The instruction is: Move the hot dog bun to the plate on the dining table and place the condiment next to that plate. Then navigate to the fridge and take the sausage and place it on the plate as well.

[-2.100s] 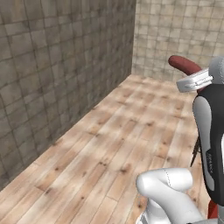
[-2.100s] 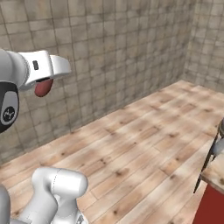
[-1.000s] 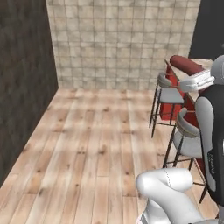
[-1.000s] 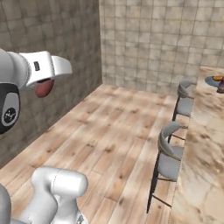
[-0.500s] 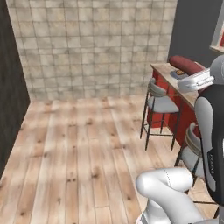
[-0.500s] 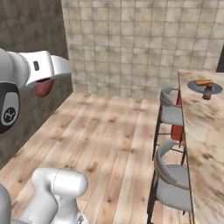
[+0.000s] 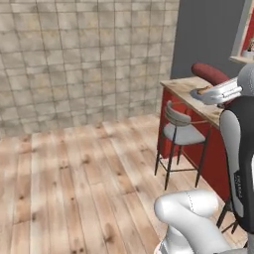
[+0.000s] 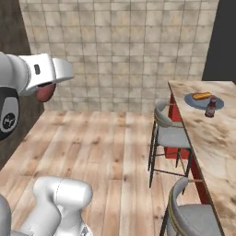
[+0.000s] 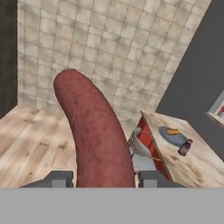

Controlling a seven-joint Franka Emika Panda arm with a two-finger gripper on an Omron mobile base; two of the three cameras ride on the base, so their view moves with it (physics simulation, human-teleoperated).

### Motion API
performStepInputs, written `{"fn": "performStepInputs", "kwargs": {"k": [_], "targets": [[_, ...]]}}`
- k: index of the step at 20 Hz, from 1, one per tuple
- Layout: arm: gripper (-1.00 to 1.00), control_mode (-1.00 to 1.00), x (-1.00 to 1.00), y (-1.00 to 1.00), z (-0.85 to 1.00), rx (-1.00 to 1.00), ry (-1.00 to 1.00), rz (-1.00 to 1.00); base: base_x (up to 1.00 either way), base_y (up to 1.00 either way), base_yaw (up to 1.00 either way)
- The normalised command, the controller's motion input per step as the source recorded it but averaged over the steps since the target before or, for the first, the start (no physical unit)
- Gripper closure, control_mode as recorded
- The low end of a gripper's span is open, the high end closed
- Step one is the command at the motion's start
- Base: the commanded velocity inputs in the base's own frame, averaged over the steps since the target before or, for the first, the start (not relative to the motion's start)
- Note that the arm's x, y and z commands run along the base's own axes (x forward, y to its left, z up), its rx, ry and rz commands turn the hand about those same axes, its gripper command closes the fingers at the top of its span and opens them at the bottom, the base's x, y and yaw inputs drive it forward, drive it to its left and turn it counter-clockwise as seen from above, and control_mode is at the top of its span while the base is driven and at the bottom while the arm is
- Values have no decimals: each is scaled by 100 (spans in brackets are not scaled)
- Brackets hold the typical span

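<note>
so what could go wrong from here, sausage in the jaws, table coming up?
1. The sausage sticks far out past the gripper, held only at one end; it might swing or slip in transit.
2. The plate already holds the hot dog bun, with the condiment close beside it; the drop could knock either.
3. Stools line the dining table, hindering approach.

Hot dog bun (image 8: 201,96) lies on the plate (image 8: 218,104) at the worktop's (image 8: 216,138) far end; condiment (image 8: 211,108) stands touching the plate's near edge; stools (image 8: 169,133) line the worktop's left side.
</note>
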Motion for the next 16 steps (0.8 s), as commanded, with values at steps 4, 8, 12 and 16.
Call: {"fn": "performStepInputs", "kwargs": {"k": [4,8,12,16], "targets": [[100,100,0,0,0,0,0,0,100,50,-44],[100,100,0,0,0,0,0,0,100,62,-46],[100,100,0,0,0,0,0,0,100,87,-47],[100,100,0,0,0,0,0,0,95,77,-47]]}}
